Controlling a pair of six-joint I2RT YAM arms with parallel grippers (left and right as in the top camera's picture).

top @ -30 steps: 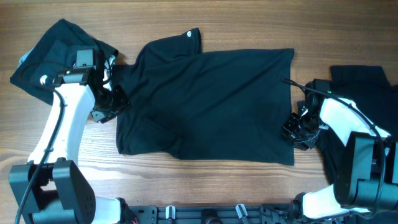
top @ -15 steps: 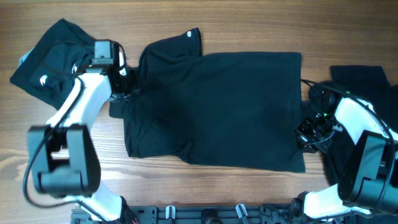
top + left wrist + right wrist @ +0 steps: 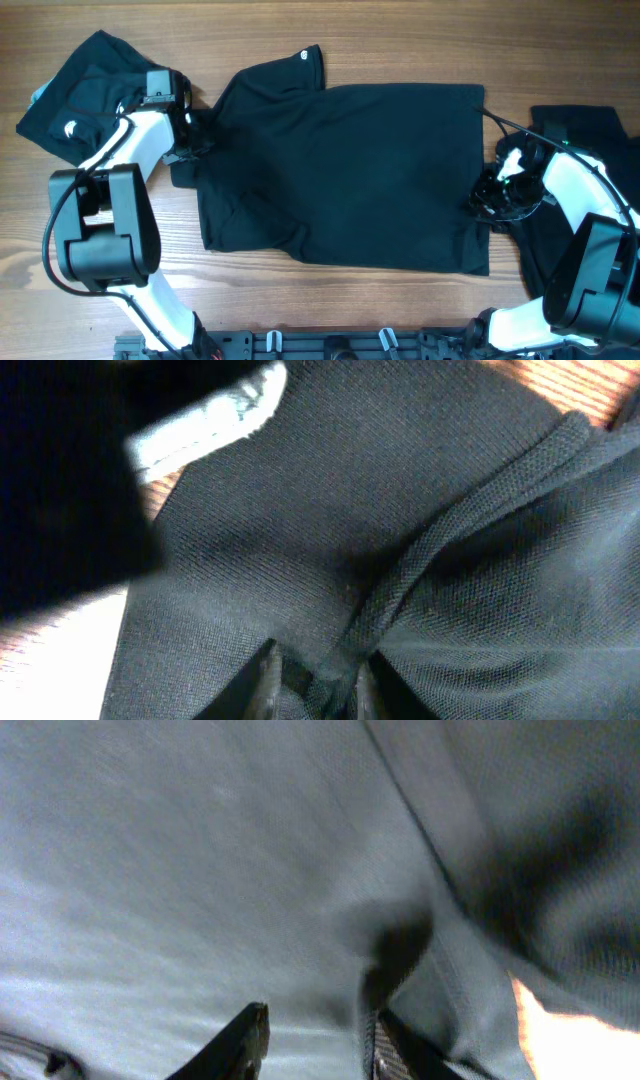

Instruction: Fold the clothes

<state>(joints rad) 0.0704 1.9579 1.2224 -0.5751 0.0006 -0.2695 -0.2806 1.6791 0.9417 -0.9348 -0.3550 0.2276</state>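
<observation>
A black T-shirt [image 3: 350,170] lies spread flat across the middle of the table, collar end to the left. My left gripper [image 3: 196,140] is at its left shoulder. In the left wrist view this gripper [image 3: 315,685] pinches a raised seam [image 3: 450,530] between its fingertips. My right gripper [image 3: 482,200] rests on the shirt's right edge. In the right wrist view that gripper [image 3: 315,1040] stands open, with flat fabric [image 3: 200,870] showing in the gap and one finger [image 3: 385,1050] beside a folded edge.
A second crumpled black garment [image 3: 85,90] lies at the far left, just behind my left arm. A third black garment [image 3: 590,150] lies under my right arm at the right edge. Bare wooden table [image 3: 400,40] surrounds the shirt.
The shirt slid slightly to the right. My left gripper moved from the sleeve to the shoulder and closed on fabric. My right gripper drew right, then returned to the shirt's edge and closed slightly.
</observation>
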